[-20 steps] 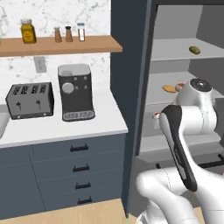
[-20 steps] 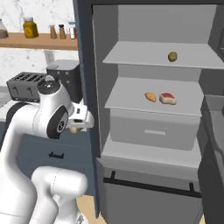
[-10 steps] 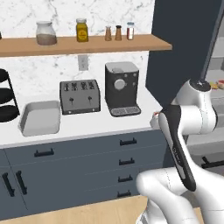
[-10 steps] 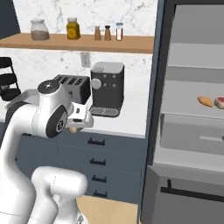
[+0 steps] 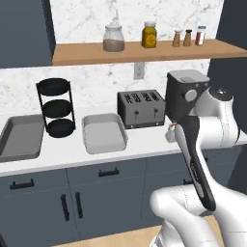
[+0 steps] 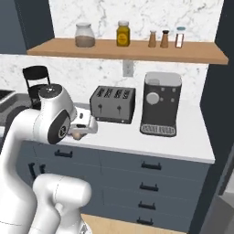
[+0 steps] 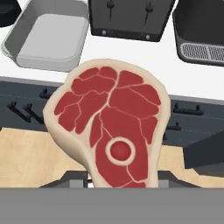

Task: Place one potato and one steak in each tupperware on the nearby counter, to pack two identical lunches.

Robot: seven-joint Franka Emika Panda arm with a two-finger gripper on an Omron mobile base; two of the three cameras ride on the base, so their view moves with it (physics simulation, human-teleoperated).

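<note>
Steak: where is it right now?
The steak is held in the tool, filling the middle of the hand view, in front of the counter, with the grey tupperware up left and the toaster beyond.

From the left base view you look forward and down from behind the arm's left side, with the arm rising at lower right, onto the table [image 5: 111, 152], the toaster [image 5: 141, 108] and the wooden wall shelf [image 5: 144, 50]. The right base view faces the same wall from behind the arm's right side, arm at lower left. Both share the toaster [image 6: 113, 104], the coffee machine [image 6: 161, 103] and the shelf jars. The hand view sits very near, looking down past the steak [image 7: 107, 122] at the table's front edge [image 7: 131, 65], the tupperware [image 7: 48, 37] and the cabinet drawers below.
</note>
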